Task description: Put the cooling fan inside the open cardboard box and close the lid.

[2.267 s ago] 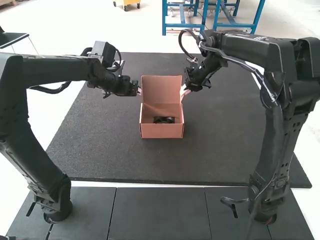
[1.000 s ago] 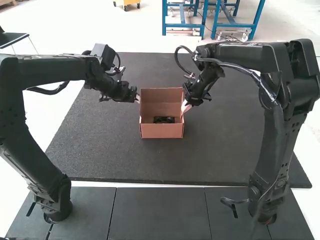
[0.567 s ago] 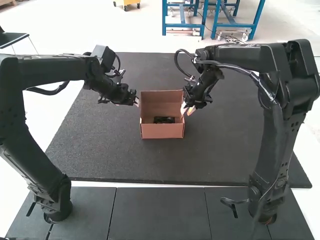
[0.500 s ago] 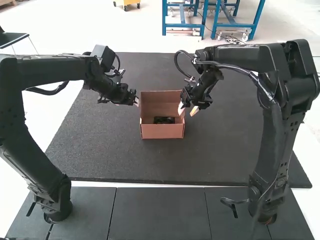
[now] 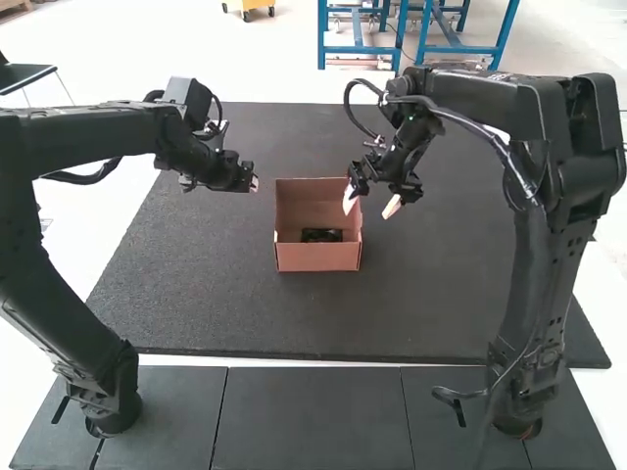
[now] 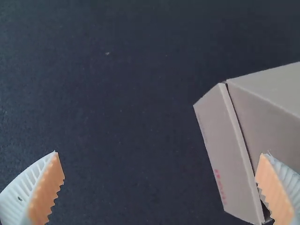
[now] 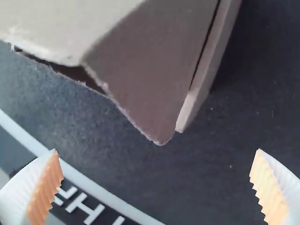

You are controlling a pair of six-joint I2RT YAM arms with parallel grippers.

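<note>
1. Since the cooling fan lies inside the cardboard box, as a dark shape on its floor, the first half of the task looks done. Closing the box is what remains.
2. The box sits near the middle of the dark matted surface. Its lid rises from the far edge and leans a little over the opening, so it is not shut.
3. The left claw hovers near the box's upper left corner, apart from it. Its fingers are spread wide and hold nothing. In its wrist view a side flap lies close to one orange pad.
4. The right claw hangs at the box's upper right corner, also wide open and empty.
5. The fan is in shadow, so its detail cannot be made out. Whether either claw touches the cardboard is unclear. The right wrist view cuts the box off at one corner.
</note>
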